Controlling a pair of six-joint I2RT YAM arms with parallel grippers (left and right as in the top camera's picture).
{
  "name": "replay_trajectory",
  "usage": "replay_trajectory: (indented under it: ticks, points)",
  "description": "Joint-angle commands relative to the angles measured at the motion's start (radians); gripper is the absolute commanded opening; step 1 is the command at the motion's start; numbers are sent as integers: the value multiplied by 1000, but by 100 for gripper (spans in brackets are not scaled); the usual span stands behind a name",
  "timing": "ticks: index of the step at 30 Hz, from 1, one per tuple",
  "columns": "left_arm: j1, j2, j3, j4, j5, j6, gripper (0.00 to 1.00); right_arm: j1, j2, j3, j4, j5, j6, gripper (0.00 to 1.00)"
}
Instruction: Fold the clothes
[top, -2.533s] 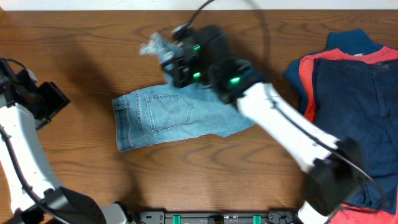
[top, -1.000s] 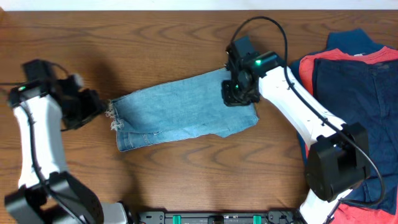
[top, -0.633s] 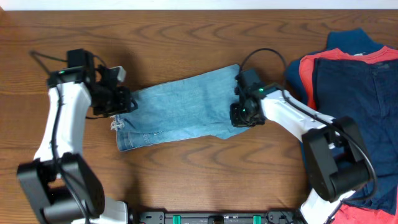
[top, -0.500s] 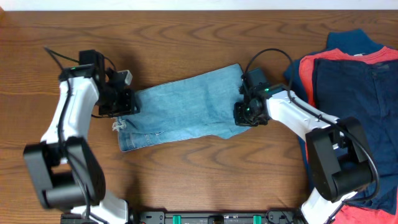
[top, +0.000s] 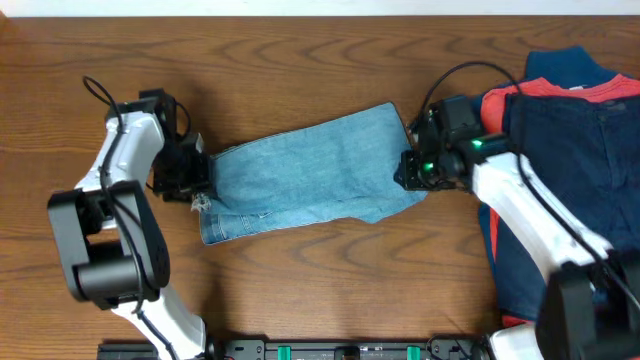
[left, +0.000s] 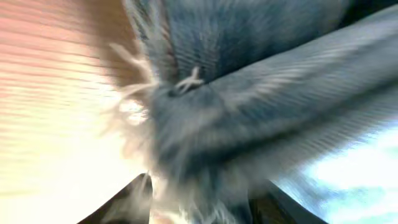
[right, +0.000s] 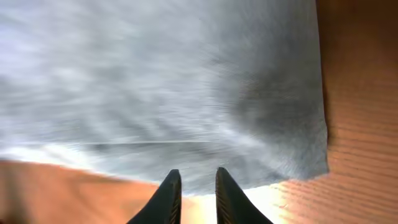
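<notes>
The jeans (top: 310, 170) lie folded, slanting across the middle of the table (top: 300, 290). The left gripper (top: 190, 178) sits at their frayed left edge; its view is blurred, but it is about half open. The right gripper (top: 412, 170) hangs over their right edge, slightly parted and empty. Open table lies in front and behind; a pile (top: 570, 150) crowds the right.

My brown wooden counter (top: 300, 290) shows wavy dark grain under even light, a pale strip (top: 320, 5) beyond its far edge.
</notes>
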Motion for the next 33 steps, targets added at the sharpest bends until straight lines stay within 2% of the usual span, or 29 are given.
replay_trajectory:
  ticks: [1, 4, 8, 14, 15, 25, 30, 33]
  points:
    - [13, -99, 51, -5, -19, -25, 55, 5, -27, 1, -1, -32, -24, 21]
    - [15, -120, 47, -6, -19, -27, 71, 6, 2, -4, 16, -32, -24, 22]
    - [16, -108, 5, 11, -5, -27, 86, 7, 84, -5, 55, -34, -23, 21]
    - [16, -72, -59, 69, 51, -5, 89, 6, 220, -5, 117, -67, -10, 20]
    - [16, -66, -68, 77, 52, -4, 93, 4, 239, -5, 130, -76, -4, 20]
    - [58, 73, -93, 105, 71, 24, 93, 2, 327, -5, 182, -119, 7, 19]
    - [86, 175, -97, 105, 304, 119, 91, 2, 327, -5, 182, -119, 7, 19]
    - [75, 212, -97, 105, 418, 192, 85, 2, 327, -5, 182, -119, 7, 19]
